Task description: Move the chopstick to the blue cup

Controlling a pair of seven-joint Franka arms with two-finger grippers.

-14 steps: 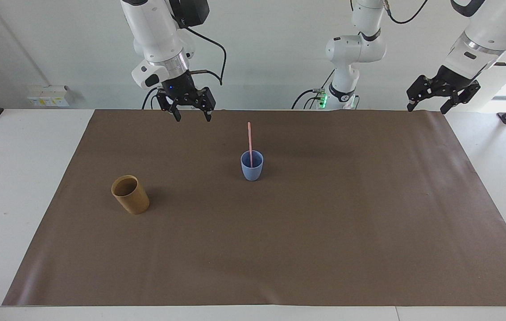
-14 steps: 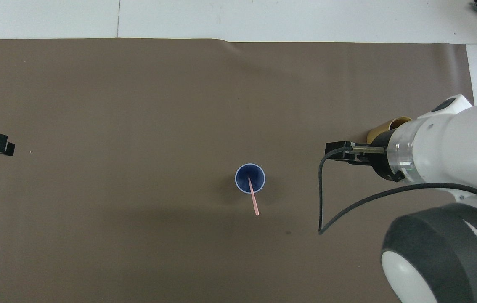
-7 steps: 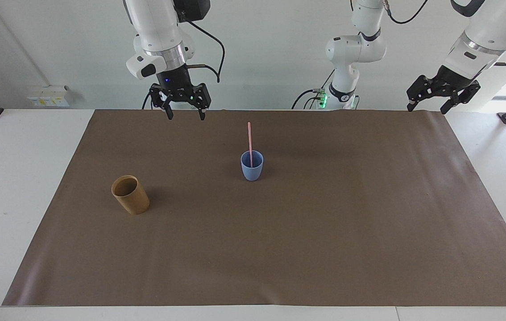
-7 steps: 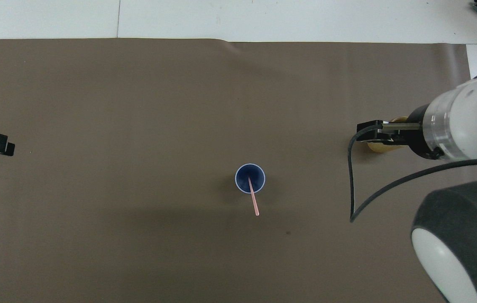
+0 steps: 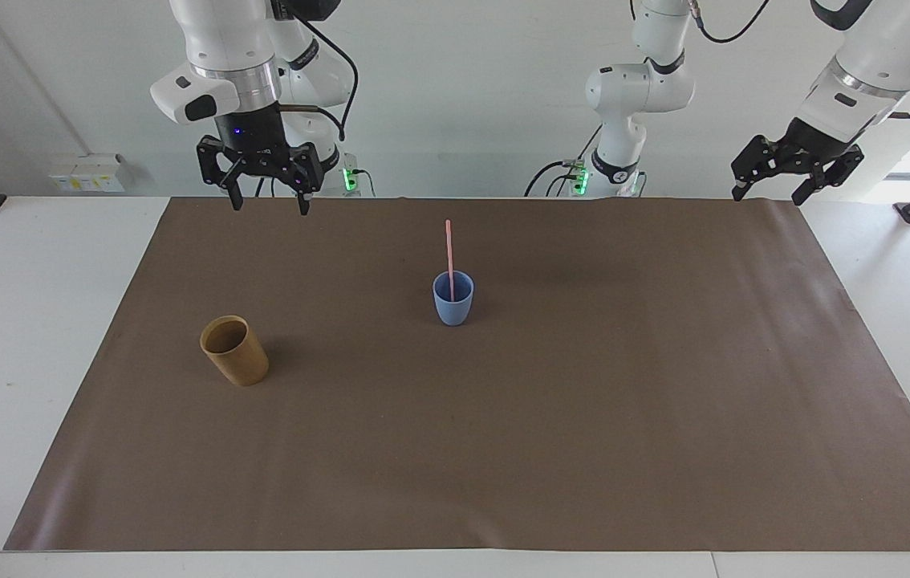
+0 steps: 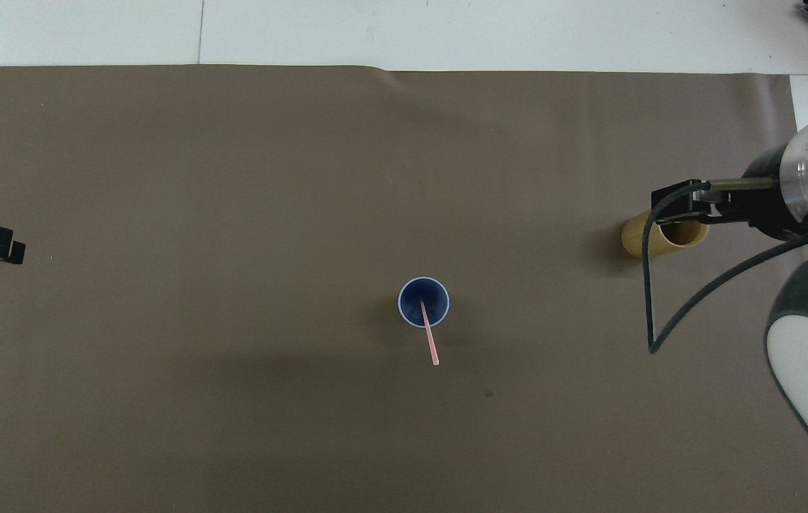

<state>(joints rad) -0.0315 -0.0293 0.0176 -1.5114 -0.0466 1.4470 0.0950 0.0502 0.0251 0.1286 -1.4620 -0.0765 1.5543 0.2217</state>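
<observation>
The chopstick (image 5: 448, 257) stands in the blue cup (image 5: 452, 299), its foot on the cup's bottom and its shaft leaning on the rim toward the robots; the long axis is near upright; the cup sits mid-mat (image 5: 503, 449) on the desk (image 5: 22, 321). By that lie the transfer looks done.

The right tool (image 5: 266, 202) hangs spread and empty over the mat, toward the right arm's end; in the overhead view it covers part of the tan cup (image 6: 643, 239), yet the facing view shows it high above and clear of that cup (image 5: 234, 351); the tan cup holds nothing. The left tool (image 5: 768, 193) waits, spread and empty, above the mat's side at the left arm's end.

The chopstick lies toward the table's middle from either tool, and lower; the right tool is the nearer of the two; any further reach would come down along the stick's upright axis, though none seems needed.
</observation>
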